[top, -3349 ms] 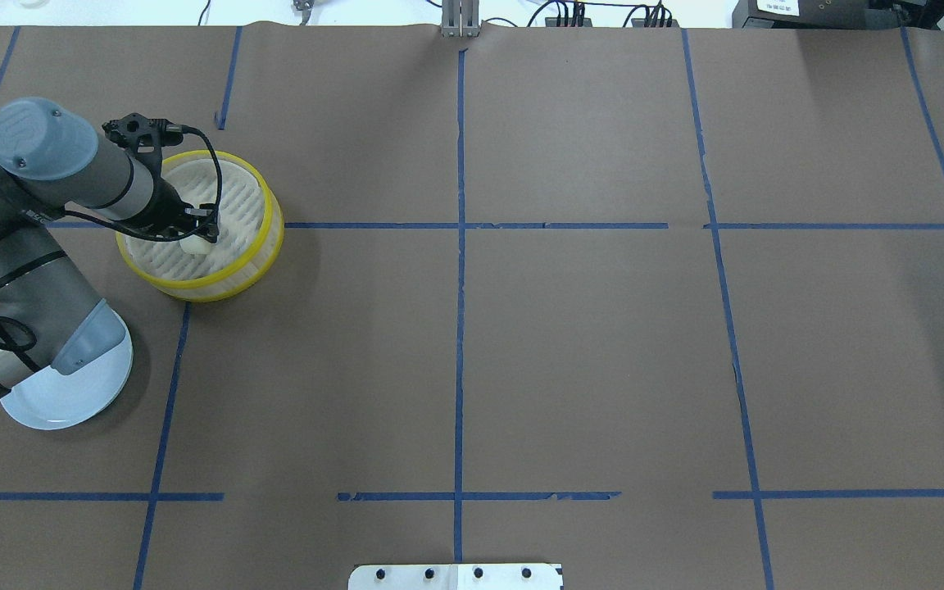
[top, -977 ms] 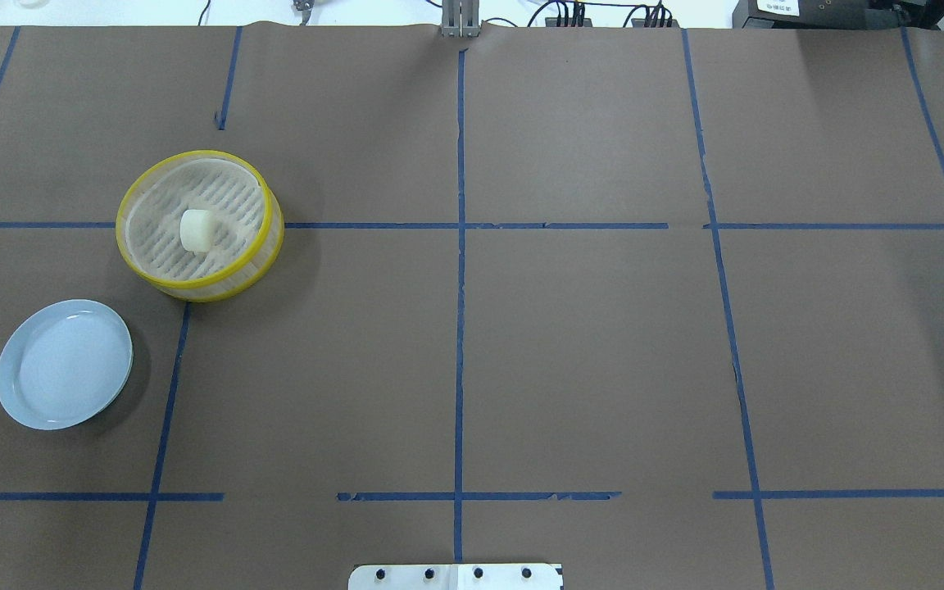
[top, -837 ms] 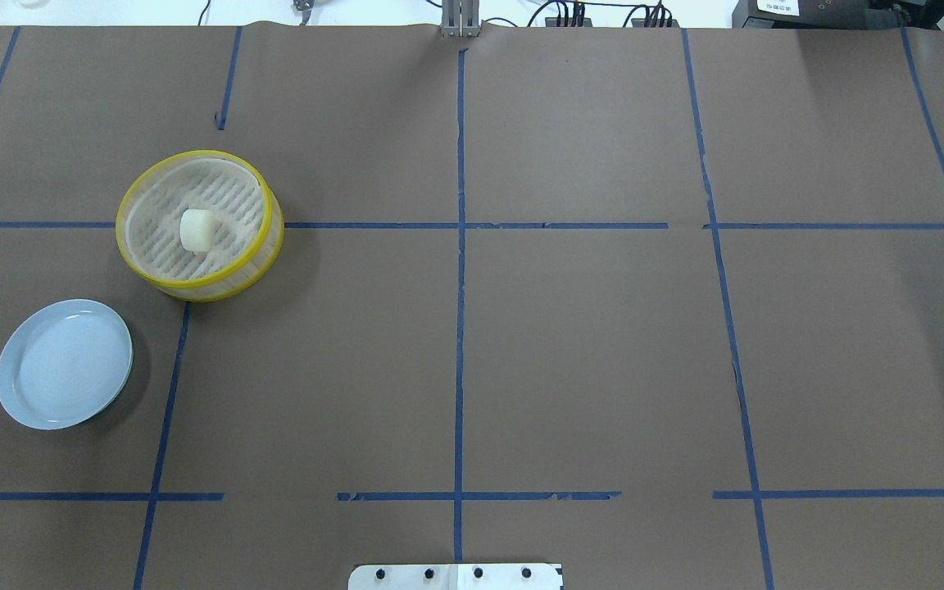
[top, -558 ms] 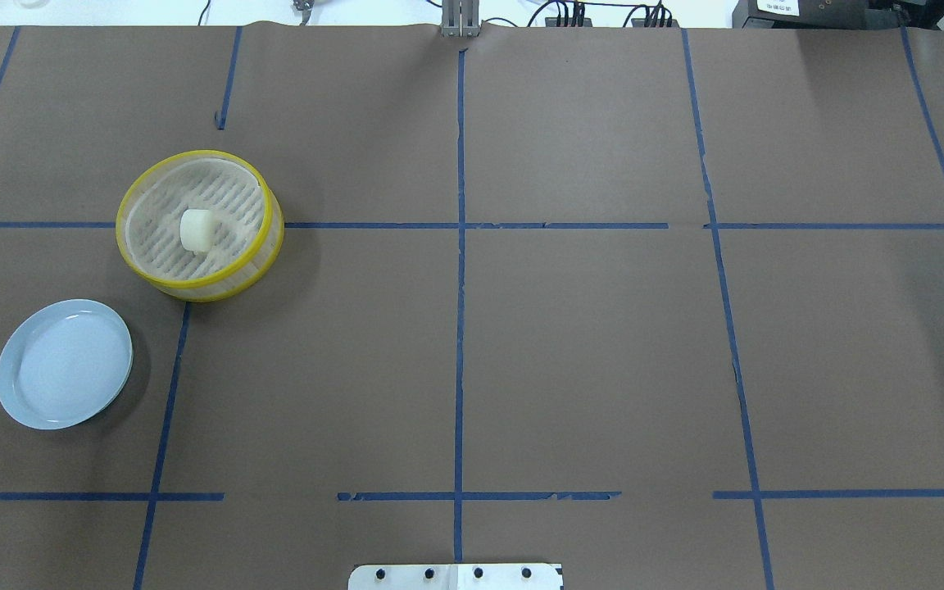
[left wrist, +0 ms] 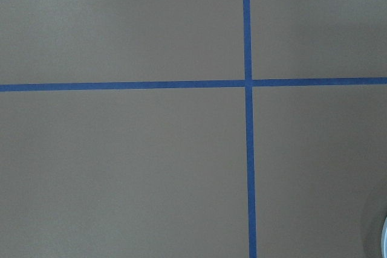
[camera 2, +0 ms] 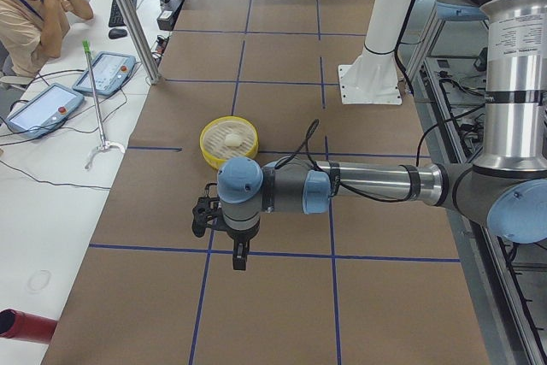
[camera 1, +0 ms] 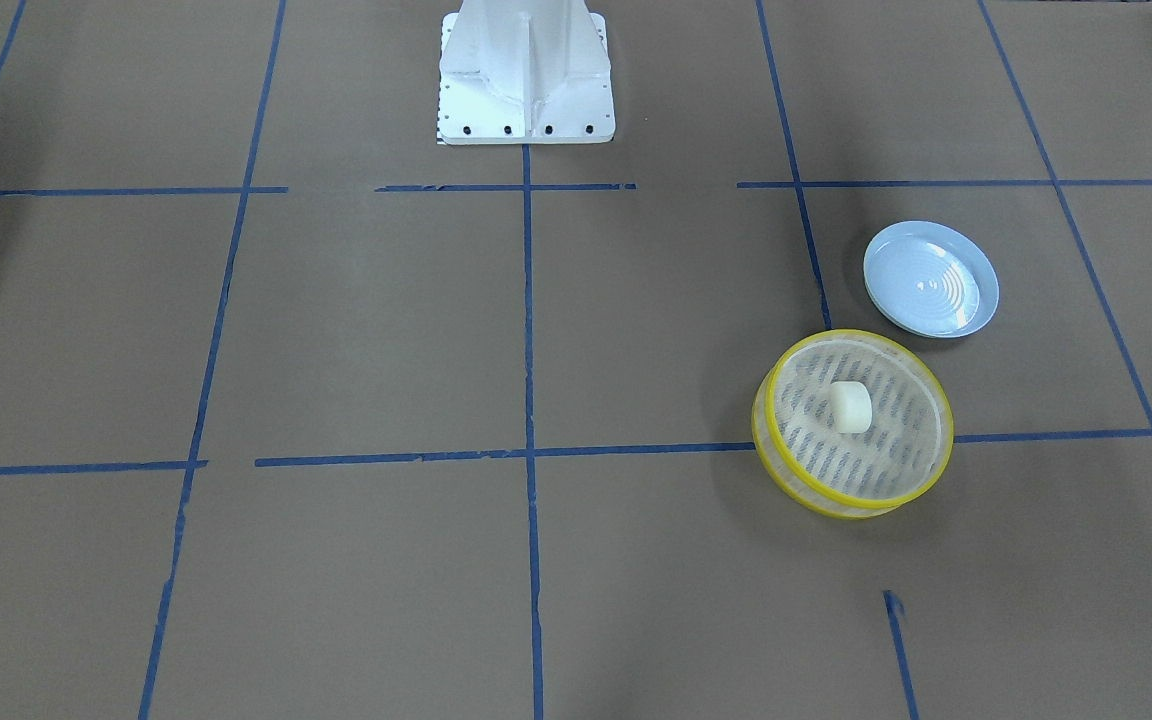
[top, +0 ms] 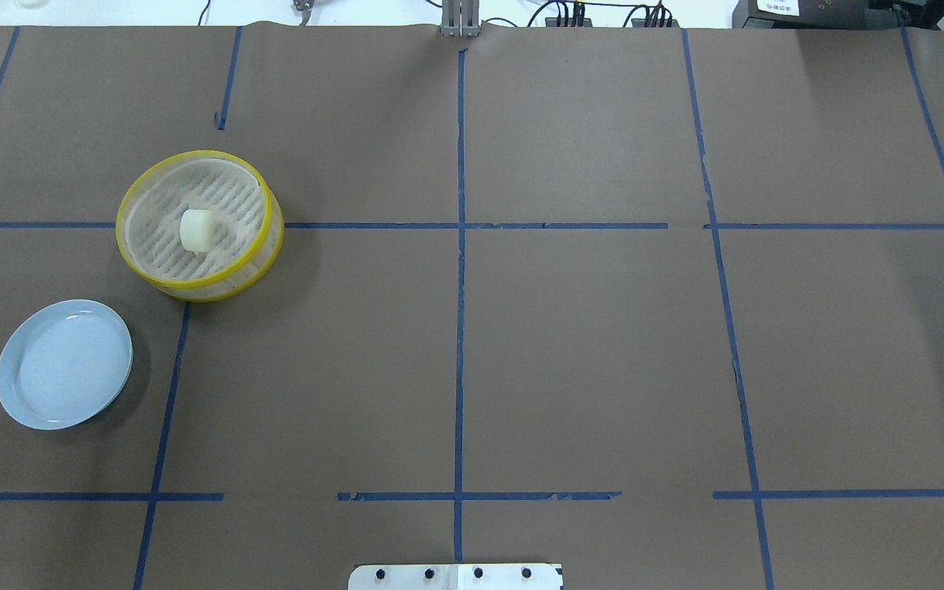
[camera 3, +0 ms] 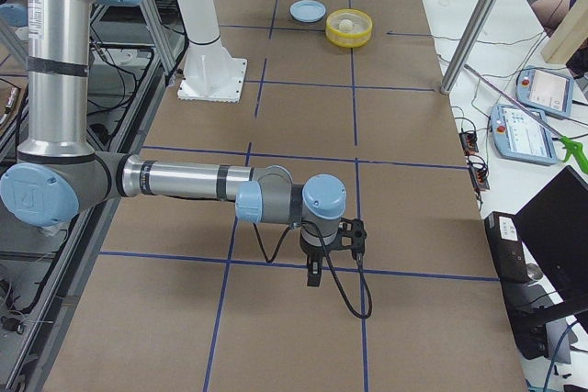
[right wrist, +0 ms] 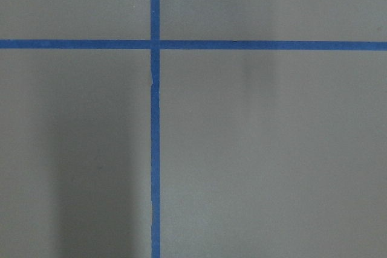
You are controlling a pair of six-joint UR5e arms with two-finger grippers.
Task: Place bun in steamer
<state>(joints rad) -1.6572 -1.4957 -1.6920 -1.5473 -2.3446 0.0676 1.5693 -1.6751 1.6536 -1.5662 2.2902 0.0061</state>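
The cream-white bun (camera 1: 849, 407) lies on the mesh floor of the yellow-rimmed steamer (camera 1: 851, 510), near its middle, with nothing touching it. It also shows in the overhead view (top: 196, 229), inside the steamer (top: 121, 233). Neither gripper shows in the overhead or front-facing view. My left gripper (camera 2: 239, 258) shows only in the exterior left view, hanging over bare paper well short of the steamer (camera 2: 208, 150); I cannot tell whether it is open or shut. My right gripper (camera 3: 314, 274) shows only in the exterior right view, far from the steamer (camera 3: 349, 40); I cannot tell its state.
A pale blue plate (top: 64, 365) with nothing on it sits next to the steamer, toward the robot; it also shows in the front-facing view (camera 1: 931, 280). The white robot base (camera 1: 524, 75) stands at the table's middle edge. Both wrist views show only brown paper and blue tape, except for the plate's rim at the lower right edge of the left one.
3.3 s ago my left arm reached over the steamer with its gripper at the bun. It has since withdrawn from the overhead view, leaving the bun there. Nothing moved in the last second.
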